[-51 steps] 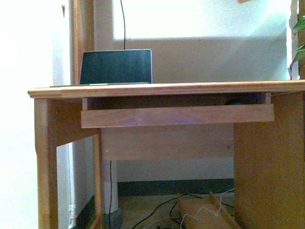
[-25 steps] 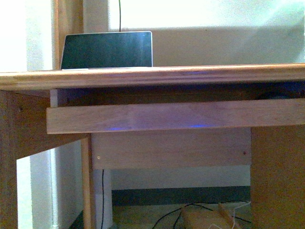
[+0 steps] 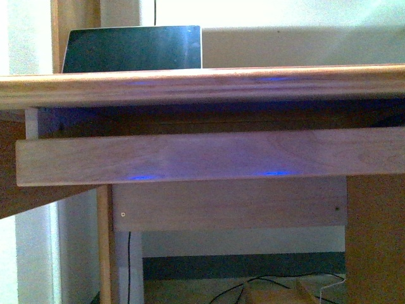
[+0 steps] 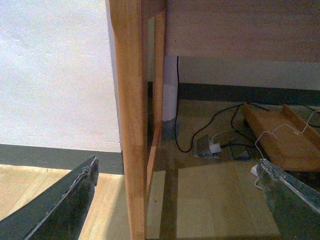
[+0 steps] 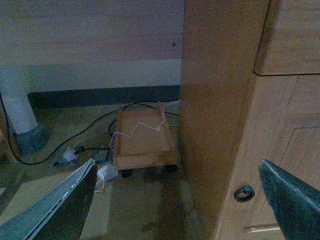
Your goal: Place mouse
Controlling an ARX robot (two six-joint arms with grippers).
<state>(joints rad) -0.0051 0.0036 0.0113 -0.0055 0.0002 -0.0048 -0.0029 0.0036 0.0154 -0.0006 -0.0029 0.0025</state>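
The mouse does not show in any current view; the gap under the desktop (image 3: 202,85), above the pull-out tray's front board (image 3: 209,155), is dark. Neither arm shows in the front view. In the left wrist view my left gripper (image 4: 177,200) is open and empty, low by the desk's left leg (image 4: 131,125), with one dark finger (image 4: 65,205) on each side. In the right wrist view my right gripper (image 5: 175,205) is open and empty, low in front of the desk's right side panel (image 5: 215,100).
An open laptop (image 3: 133,47) stands at the back left of the desktop. Cables (image 4: 200,135) and a small wooden wheeled stand (image 5: 142,140) lie on the floor under the desk. A cabinet door with a ring pull (image 5: 244,193) is to the right.
The front view has closed in on the desk: the desktop edge and tray board now fill the frame. The dark shape at the tray's right end is now only partly in sight.
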